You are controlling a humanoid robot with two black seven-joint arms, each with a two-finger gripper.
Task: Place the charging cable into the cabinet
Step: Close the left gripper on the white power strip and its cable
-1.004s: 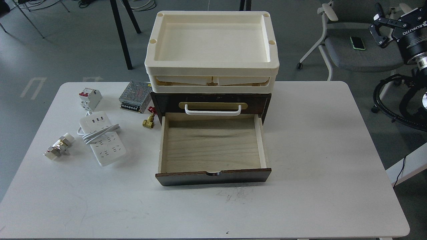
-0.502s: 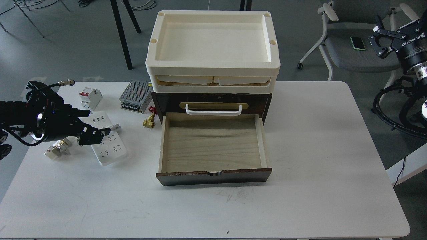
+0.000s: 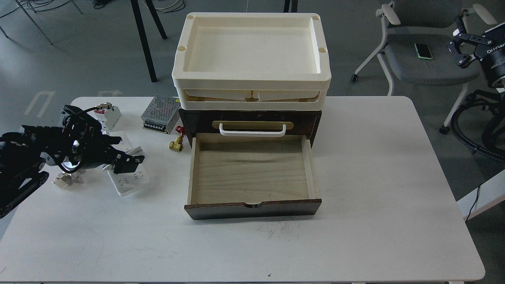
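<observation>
The charging cable (image 3: 132, 183), a white power strip with its cord coiled round the middle, lies on the table left of the cabinet. My left gripper (image 3: 128, 163) hangs over the strip's middle, open, and hides much of it. I cannot tell whether it touches the strip. The dark brown cabinet (image 3: 252, 117) stands at the table's middle back. Its lower drawer (image 3: 252, 173) is pulled out, and its pale wood inside holds nothing. My right gripper (image 3: 457, 49) is open and empty, far right, off the table above a chair.
Cream plastic trays (image 3: 252, 83) are stacked on the cabinet. A silver perforated power-supply box (image 3: 159, 114), a brass valve (image 3: 176, 145) and a white circuit breaker (image 3: 112, 116) lie left of it. A metal fitting (image 3: 63, 179) sits under my left arm. A grey chair (image 3: 426, 63) holds a phone (image 3: 423, 50).
My left arm came in from the left and moved right over the power strip. My right gripper drifted right and slightly down. The strip and the drawer have not moved.
</observation>
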